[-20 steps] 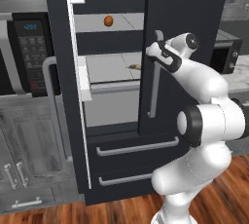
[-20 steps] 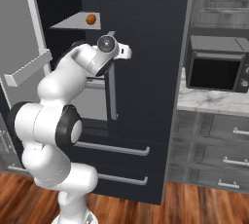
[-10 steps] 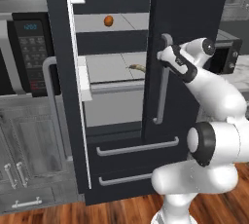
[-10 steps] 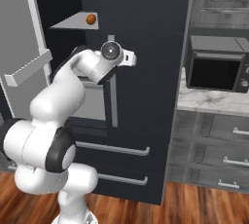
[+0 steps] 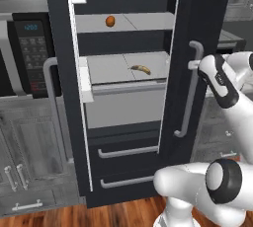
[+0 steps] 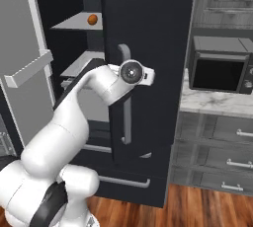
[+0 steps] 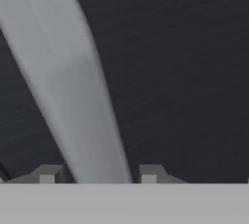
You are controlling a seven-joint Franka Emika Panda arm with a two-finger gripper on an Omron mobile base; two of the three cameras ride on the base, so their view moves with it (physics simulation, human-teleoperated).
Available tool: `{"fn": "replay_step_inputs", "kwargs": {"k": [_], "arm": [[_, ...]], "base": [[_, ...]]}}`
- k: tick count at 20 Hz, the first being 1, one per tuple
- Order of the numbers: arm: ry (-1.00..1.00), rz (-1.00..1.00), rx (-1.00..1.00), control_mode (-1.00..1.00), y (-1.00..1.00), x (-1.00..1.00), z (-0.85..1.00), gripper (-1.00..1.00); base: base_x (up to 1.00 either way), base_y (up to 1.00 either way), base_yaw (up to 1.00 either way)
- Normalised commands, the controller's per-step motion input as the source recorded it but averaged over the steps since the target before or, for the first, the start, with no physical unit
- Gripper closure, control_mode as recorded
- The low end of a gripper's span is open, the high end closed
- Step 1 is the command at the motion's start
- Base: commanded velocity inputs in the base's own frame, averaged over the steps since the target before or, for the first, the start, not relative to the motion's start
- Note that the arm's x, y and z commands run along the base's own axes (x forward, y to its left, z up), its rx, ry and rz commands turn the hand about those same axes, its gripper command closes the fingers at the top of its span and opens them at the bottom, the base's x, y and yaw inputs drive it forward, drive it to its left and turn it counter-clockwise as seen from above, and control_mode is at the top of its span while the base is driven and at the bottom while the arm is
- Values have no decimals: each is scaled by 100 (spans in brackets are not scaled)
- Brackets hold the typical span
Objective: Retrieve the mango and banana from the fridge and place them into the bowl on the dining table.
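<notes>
The dark fridge stands with both upper doors swung out. On its upper grey shelf lies the small orange mango. One shelf lower rests the yellow banana. My gripper is at the right door's silver bar handle. In the hand view the handle runs between my two fingertips, which sit close on either side of it. The bowl and the dining table are out of view.
The open left door with its bins juts out on the left. A black microwave sits left of the fridge, another microwave on a marble counter to the right. Grey cabinets stand below.
The right fridge door has swung wider open with my gripper on its handle. My arm has moved outward with it, and more of the shelves and the banana now show.
</notes>
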Motion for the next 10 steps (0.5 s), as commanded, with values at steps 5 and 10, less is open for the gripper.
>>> {"fn": "replay_step_inputs", "kwargs": {"k": [5,10], "arm": [[0,0,5,-100,-95,-70,26,100],[0,1,2,-100,-57,-48,36,-100]], "base": [[0,0,0],[0,0,0]]}}
